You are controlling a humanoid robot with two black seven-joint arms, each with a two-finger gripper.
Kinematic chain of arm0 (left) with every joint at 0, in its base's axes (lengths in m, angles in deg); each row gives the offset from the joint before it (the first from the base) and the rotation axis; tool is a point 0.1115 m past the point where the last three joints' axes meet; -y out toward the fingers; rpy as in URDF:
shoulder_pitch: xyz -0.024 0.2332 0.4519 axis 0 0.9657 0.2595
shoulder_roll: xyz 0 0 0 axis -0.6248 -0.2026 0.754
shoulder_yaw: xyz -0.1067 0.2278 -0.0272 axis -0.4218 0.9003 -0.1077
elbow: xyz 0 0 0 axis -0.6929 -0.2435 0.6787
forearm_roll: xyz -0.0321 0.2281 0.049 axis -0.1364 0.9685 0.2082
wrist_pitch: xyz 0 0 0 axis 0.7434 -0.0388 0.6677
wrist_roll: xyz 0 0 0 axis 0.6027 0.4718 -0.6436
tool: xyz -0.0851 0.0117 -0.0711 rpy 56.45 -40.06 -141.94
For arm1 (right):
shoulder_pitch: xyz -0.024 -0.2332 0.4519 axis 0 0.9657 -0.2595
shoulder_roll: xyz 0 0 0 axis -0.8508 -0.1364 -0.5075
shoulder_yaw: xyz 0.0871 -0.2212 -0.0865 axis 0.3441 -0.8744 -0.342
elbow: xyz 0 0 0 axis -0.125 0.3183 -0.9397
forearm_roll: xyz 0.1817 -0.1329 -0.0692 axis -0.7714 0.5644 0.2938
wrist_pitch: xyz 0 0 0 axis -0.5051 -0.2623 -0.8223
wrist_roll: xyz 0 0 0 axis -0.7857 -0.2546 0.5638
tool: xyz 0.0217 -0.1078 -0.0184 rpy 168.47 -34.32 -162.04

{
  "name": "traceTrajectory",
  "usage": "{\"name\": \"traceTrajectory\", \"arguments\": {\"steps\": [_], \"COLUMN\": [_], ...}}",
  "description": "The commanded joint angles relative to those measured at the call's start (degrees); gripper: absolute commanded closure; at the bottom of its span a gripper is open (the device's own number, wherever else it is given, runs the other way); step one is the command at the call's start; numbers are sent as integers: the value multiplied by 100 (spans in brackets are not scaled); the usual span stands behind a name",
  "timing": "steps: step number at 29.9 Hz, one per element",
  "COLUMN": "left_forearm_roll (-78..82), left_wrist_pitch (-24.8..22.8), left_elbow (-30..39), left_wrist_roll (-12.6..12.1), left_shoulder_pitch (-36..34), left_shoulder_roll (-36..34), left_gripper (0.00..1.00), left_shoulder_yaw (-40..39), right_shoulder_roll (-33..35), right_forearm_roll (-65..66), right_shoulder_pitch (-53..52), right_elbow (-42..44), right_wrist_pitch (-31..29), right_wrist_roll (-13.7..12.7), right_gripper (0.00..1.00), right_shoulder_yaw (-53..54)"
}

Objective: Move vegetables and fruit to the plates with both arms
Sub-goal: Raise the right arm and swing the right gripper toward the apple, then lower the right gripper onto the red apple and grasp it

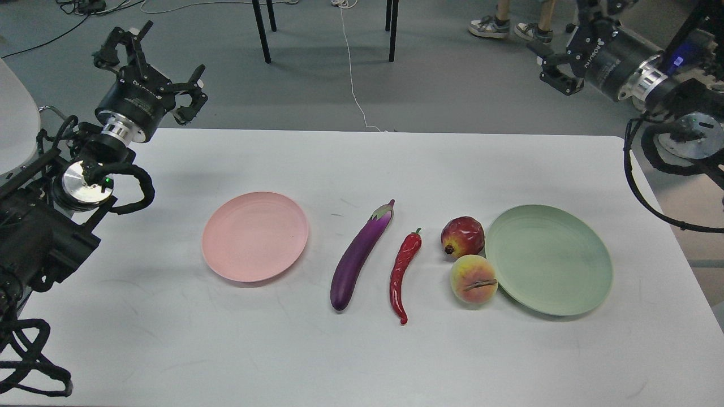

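On the white table (362,169) a pale pink plate (254,236) lies left and a pale green plate (548,259) right, both bare. Between them lie a purple eggplant (359,257), a red chili (403,274), a dark red pomegranate (462,236) and a yellow-pink peach (474,278); the peach touches the green plate's rim. My left gripper (155,62) is open and empty above the table's far left corner. My right gripper (565,45) is open and empty, raised beyond the far right corner, its upper finger partly cut by the frame edge.
Black chair legs (260,28) and a white cable (350,73) are on the floor behind the table. A person's feet (509,25) stand at the back right. A white seat (17,118) is at the left. The table's right edge (673,226) is near the green plate.
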Motion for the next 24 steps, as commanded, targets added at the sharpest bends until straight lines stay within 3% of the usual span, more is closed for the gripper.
{"name": "traceTrajectory", "arguments": {"steps": [1,10,19,24], "left_forearm_roll": [4,4,4,13], "left_wrist_pitch": [0,0,0,0], "left_elbow": [9,18,18,18], "left_wrist_roll": [-7,2,11,2], "left_shoulder_pitch": [-3,-3,-3,-3], "left_shoulder_roll": [-77,-112,-199,-287], "left_gripper": [2,2,2,2], "left_shoulder_yaw": [-1,-10,-1,8], "right_shoulder_roll": [-177,-1020,-2374,-2603], "right_forearm_roll": [957,2602,3772,3790], "right_shoulder_pitch": [-873,-2166,-2053,-1895], "right_elbow": [-443,-1261,-928,-691], "right_wrist_pitch": [0,84,734,761], "right_wrist_roll": [-1,-1,52,52], "right_gripper": [2,4,6,7], "right_shoulder_yaw": [-1285,-3826,-5444,-5744]}}
